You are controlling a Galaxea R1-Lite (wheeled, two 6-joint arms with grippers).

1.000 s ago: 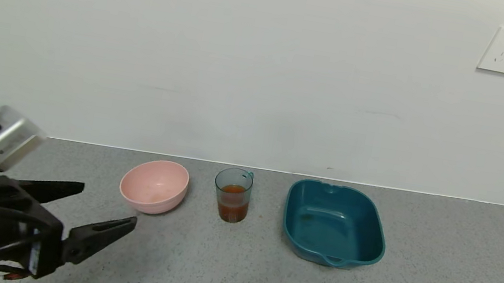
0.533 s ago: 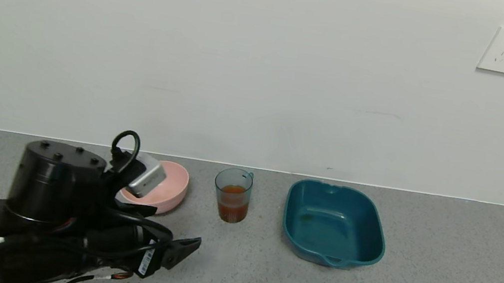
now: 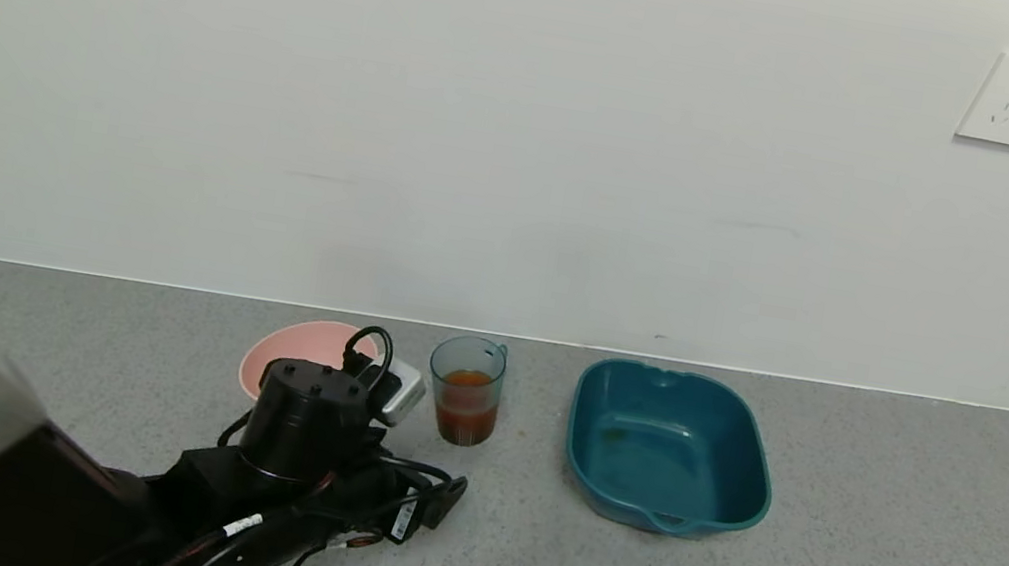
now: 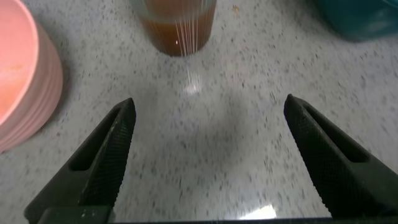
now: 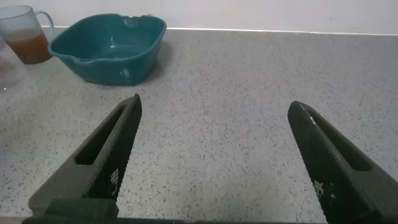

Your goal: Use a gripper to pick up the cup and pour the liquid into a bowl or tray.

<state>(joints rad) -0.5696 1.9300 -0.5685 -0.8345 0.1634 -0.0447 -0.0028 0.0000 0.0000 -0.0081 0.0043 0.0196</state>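
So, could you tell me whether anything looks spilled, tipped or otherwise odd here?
Nothing stands out. The cup stands upright with its liquid inside, between the pink bowl and the teal basin; the left pincer is open before it.

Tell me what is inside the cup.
The cup holds orange-red liquid, about half full, with nothing else visible in it. The left pincer is open just before it.

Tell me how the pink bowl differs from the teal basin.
The pink bowl is round; the teal basin is rectangular with rounded corners and a pouring lip. The bowl is the smaller, the basin clearly wider. The bowl sits left of the cup and is partly hidden by the left arm; the basin sits right of the cup in full view. Both stand upright on the grey counter, and neither holds the cup's orange liquid.
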